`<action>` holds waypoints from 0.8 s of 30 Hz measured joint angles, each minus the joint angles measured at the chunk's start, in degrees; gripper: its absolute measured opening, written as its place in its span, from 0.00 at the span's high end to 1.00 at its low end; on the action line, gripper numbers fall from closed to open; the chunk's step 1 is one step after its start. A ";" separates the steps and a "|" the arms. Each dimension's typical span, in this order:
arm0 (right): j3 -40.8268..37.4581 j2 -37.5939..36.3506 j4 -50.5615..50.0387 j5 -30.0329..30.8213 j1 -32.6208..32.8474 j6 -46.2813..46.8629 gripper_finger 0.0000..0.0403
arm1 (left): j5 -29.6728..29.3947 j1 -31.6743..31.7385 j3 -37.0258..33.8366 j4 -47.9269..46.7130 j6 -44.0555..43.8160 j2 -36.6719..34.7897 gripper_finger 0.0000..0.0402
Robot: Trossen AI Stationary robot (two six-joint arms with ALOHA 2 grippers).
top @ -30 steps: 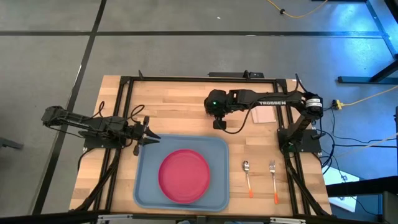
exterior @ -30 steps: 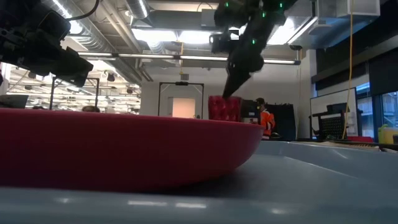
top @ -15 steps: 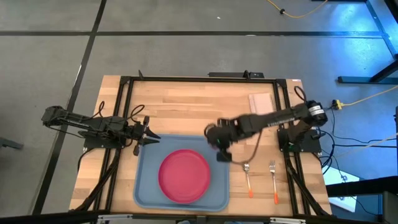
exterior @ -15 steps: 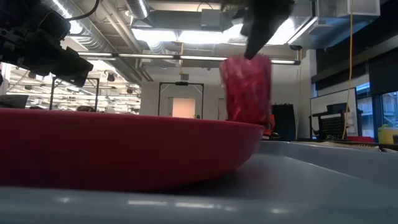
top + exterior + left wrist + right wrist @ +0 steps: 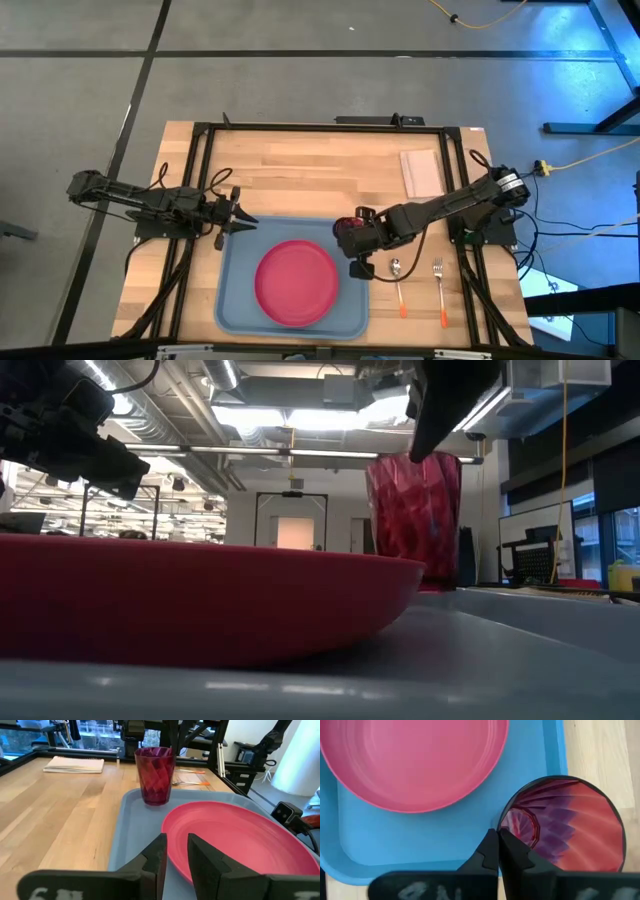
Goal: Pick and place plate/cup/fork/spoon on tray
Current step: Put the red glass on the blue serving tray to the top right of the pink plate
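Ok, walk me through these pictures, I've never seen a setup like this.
Two robot arms work at a wooden table. One camera looks straight down, one sits at table height, and each wrist carries one. A pink plate lies in the blue tray. The right gripper has its fingers shut on the rim of the red cup, which stands upright at the tray's far right corner. The left gripper waits at the tray's left edge. A spoon and fork lie on the table, right of the tray.

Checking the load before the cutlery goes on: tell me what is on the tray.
On the tray lie the plate in its middle and the cup upright at a corner, the right claw shut on its rim. The plate hides the tray floor beneath it.
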 joint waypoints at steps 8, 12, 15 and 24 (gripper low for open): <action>-0.07 0.28 2.30 -2.51 -0.13 0.17 0.99 | -0.02 0.00 0.00 0.00 0.00 -0.02 0.83; -0.09 1.37 2.68 -2.78 -0.17 0.17 0.99 | -0.01 0.00 0.00 0.00 0.00 -0.01 0.83; -0.09 2.73 2.82 -2.92 -0.35 0.07 0.98 | 0.00 -0.01 0.00 0.00 0.00 0.00 0.83; -0.07 4.15 3.78 -3.54 -0.79 -0.15 0.85 | -0.02 -0.02 0.02 0.00 0.00 -0.02 0.83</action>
